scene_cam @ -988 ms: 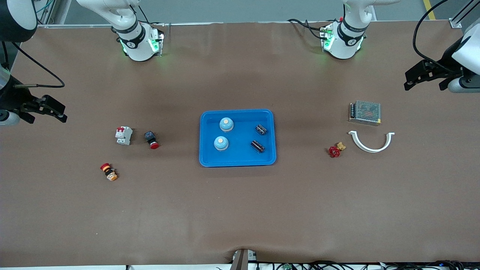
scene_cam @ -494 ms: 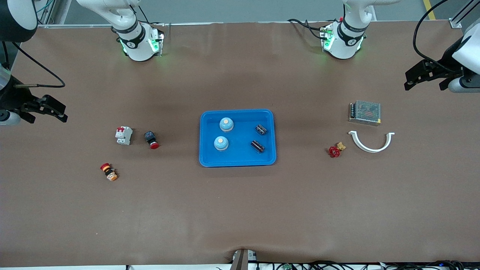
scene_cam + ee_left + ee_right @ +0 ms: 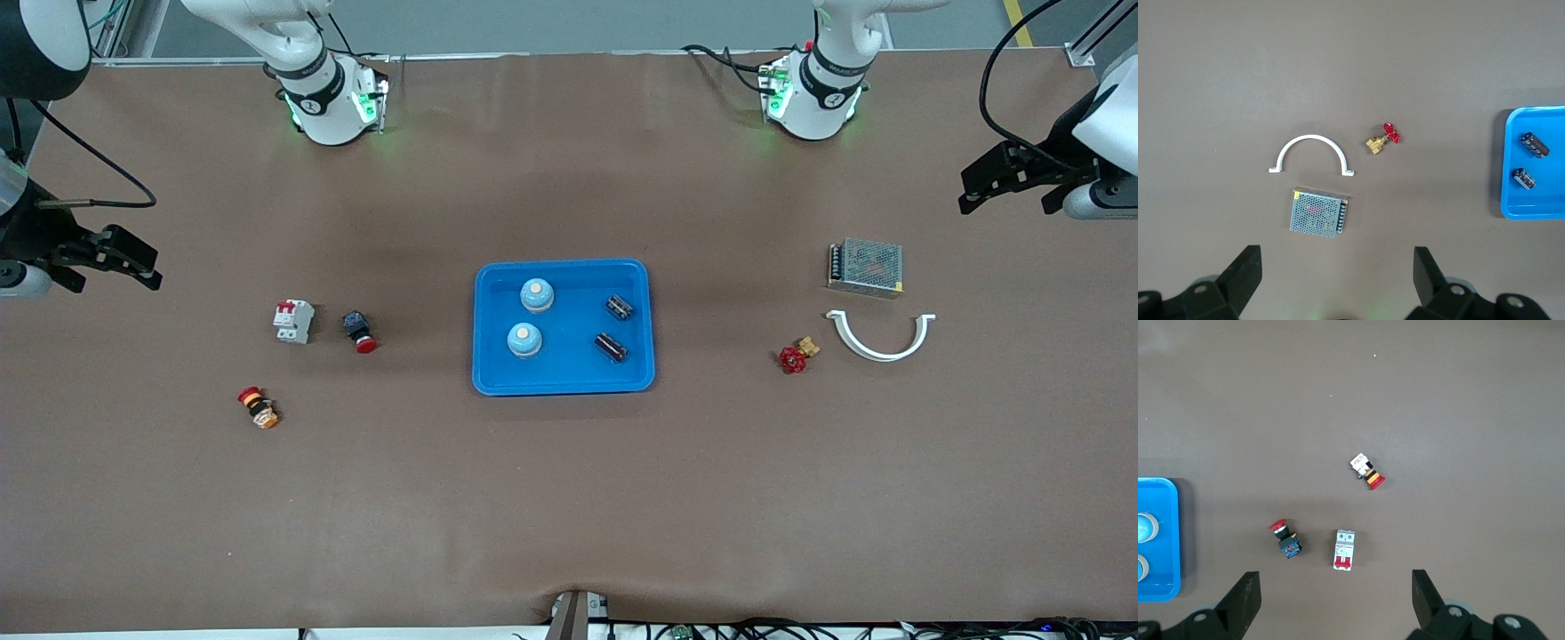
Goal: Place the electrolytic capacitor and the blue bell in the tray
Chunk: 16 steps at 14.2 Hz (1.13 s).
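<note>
The desk (image 3: 569, 498) carried everything, and the tray (image 3: 487, 373) sat at its middle, well apart from both hands and about midway between them, so neither arm looked clearly nearer. The left hand (image 3: 1009, 182) hung released and empty over the bare desk at the left arm's end; its wrist view showed the fingers (image 3: 1245, 273) spread wide with nothing between them. The right hand (image 3: 111, 260) hung likewise released and empty at the right arm's end, both arms apparently waiting. Inside the tray, two blue bells (image 3: 536, 294) stood upright, one nearer the camera than the other, on the side toward the right hand. Two capacitors (image 3: 611, 347) lay flat on the side toward the left hand, their long axes slanting across the tray. Judged from this, the task looked finished: no bell or capacitor lay outside the tray, so a coming move would probably be no grasp at all. Close under the left hand lay a mesh power supply (image 3: 866, 267), then a white curved clip (image 3: 880, 342) and a small red-handled valve (image 3: 794, 356) toward the tray. Toward the tray from the right hand lay a white breaker (image 3: 293, 321), a red push button (image 3: 359, 332) beside it, and another button (image 3: 258, 408) nearer the camera.
</note>
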Each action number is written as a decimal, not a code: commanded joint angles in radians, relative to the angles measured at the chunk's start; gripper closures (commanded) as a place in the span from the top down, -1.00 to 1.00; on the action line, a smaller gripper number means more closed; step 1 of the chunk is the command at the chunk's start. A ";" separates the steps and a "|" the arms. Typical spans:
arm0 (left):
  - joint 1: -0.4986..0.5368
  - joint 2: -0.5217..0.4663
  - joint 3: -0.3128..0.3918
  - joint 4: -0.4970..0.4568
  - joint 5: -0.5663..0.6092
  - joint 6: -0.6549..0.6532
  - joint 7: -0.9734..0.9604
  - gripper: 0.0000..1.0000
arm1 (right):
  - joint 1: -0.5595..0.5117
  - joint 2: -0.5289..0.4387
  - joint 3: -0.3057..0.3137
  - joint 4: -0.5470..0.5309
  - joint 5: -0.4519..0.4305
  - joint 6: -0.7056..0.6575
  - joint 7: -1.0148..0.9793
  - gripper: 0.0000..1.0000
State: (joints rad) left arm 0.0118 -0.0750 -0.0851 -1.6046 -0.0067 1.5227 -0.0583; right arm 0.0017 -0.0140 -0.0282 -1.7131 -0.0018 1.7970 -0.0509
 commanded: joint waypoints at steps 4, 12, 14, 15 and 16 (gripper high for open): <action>0.003 0.001 -0.005 0.014 0.022 -0.009 0.006 1.00 | -0.009 0.006 0.011 0.023 -0.012 -0.011 0.003 1.00; 0.003 0.003 -0.004 0.015 0.022 -0.027 0.006 1.00 | -0.008 0.008 0.013 0.118 -0.009 -0.110 0.003 1.00; 0.003 0.004 -0.002 0.015 0.022 -0.030 0.000 1.00 | -0.006 0.008 0.013 0.116 -0.009 -0.110 0.005 1.00; 0.003 0.004 -0.002 0.015 0.022 -0.030 0.000 1.00 | -0.006 0.008 0.013 0.116 -0.009 -0.110 0.005 1.00; 0.003 0.006 -0.002 0.015 0.024 -0.030 0.000 1.00 | -0.006 0.008 0.013 0.115 -0.009 -0.111 0.005 1.00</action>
State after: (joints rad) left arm 0.0123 -0.0750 -0.0849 -1.6046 -0.0067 1.5100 -0.0584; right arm 0.0017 -0.0138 -0.0236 -1.6144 -0.0018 1.7021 -0.0508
